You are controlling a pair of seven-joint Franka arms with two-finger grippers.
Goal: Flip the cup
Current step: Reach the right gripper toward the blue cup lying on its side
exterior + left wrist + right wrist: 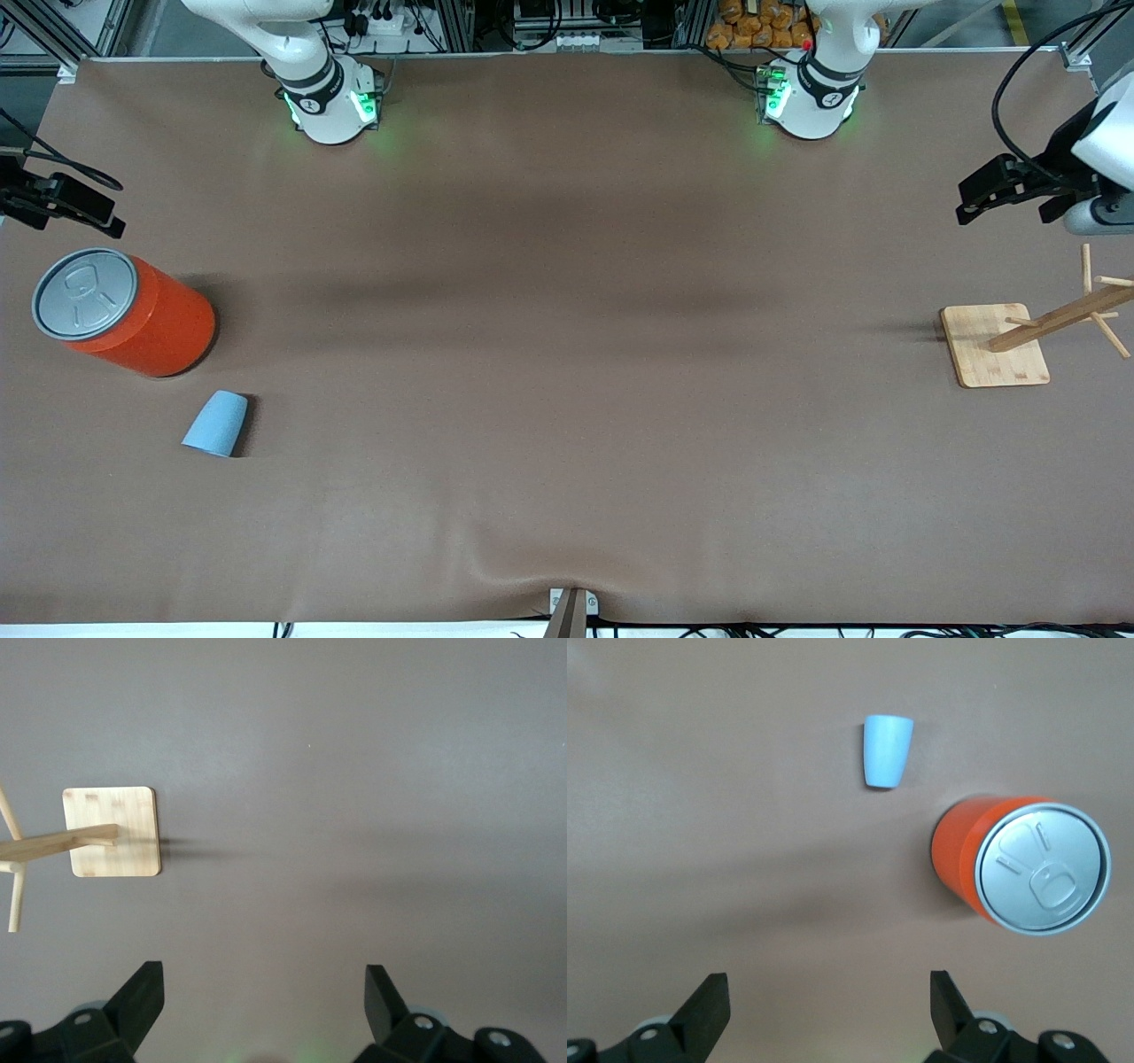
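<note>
The cup (pixel 216 424) (pixel 887 750) is a small light-blue tumbler on the brown table, toward the right arm's end and nearer to the front camera than the orange can (pixel 133 315). Its wider end points toward the front camera and its inside does not show. My right gripper (pixel 93 211) (pixel 830 997) hangs open and empty over the table's edge by the can, well apart from the cup. At the left arm's end my left gripper (pixel 979 197) (pixel 264 992) hangs open and empty over bare table by the wooden rack.
The tall orange can (pixel 1019 864) with its grey pull-tab lid stands close beside the cup. A wooden peg rack (pixel 1054 317) on a square base (pixel 994 347) (pixel 112 831) stands at the left arm's end. Brown cloth covers the table (pixel 567 354).
</note>
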